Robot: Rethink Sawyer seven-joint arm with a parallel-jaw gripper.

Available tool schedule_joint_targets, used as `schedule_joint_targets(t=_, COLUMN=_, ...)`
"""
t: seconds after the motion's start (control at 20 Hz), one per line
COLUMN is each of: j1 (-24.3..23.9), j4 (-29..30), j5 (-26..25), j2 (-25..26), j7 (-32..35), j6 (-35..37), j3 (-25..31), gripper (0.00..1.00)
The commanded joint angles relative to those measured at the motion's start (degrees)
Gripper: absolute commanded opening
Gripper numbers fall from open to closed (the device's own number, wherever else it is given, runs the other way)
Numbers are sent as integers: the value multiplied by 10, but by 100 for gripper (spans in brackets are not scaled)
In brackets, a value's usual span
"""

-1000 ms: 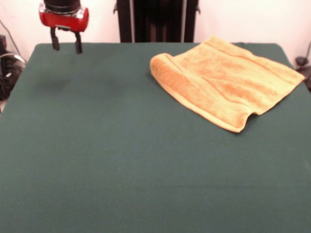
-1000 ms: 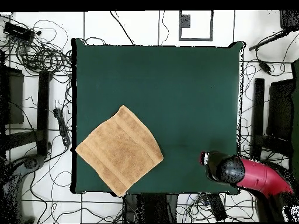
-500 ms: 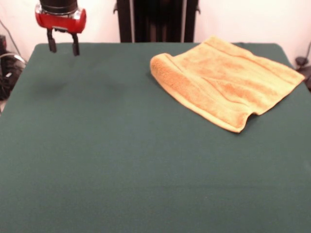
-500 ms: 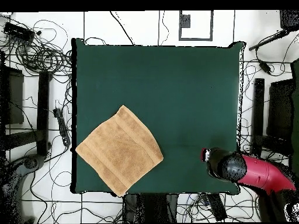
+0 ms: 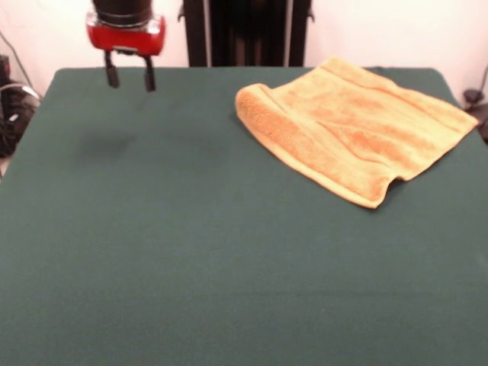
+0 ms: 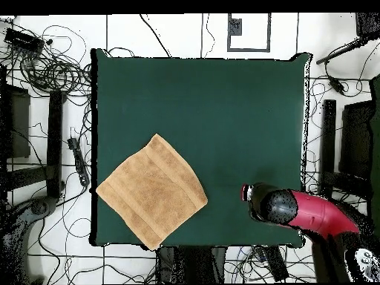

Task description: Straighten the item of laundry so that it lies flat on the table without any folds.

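Note:
The golden-orange towel (image 5: 352,126) lies at the far right of the green table (image 5: 191,252), turned like a diamond, with its left edge rolled under and a small lift at its near corner. In the overhead view the towel (image 6: 152,191) sits at the lower left. My gripper (image 5: 130,78) hangs open and empty above the far left of the table, well apart from the towel. From overhead the red arm's end (image 6: 263,204) covers the fingers.
Cables (image 6: 52,67) and stands lie on the floor around the table (image 6: 200,111). A dark post (image 5: 248,32) rises behind the far edge.
The gripper has shifted to the right, toward the towel. The towel has not moved.

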Motion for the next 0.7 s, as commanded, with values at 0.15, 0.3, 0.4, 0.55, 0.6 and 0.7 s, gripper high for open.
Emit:
schedule_joint_targets(t=0.15, j1=102, j4=27, j5=63, j2=54, j7=132, j6=11, j3=21, gripper=100)
schedule_joint_targets(t=0.3, j1=123, j4=23, j5=72, j2=60, j7=132, j6=7, j3=13, gripper=100)
schedule_joint_targets(t=0.4, j1=136, j4=20, j5=76, j2=64, j7=131, j6=5, j3=7, gripper=100)
schedule_joint_targets(t=0.55, j1=153, j4=15, j5=90, j2=72, j7=143, j6=-2, j3=-6, gripper=100)
schedule_joint_targets(t=0.6, j1=156, j4=14, j5=93, j2=75, j7=145, j6=-6, j3=-10, gripper=100)
schedule_joint_targets(t=0.7, j1=158, j4=14, j5=96, j2=79, j7=143, j6=-14, j3=-15, gripper=100)
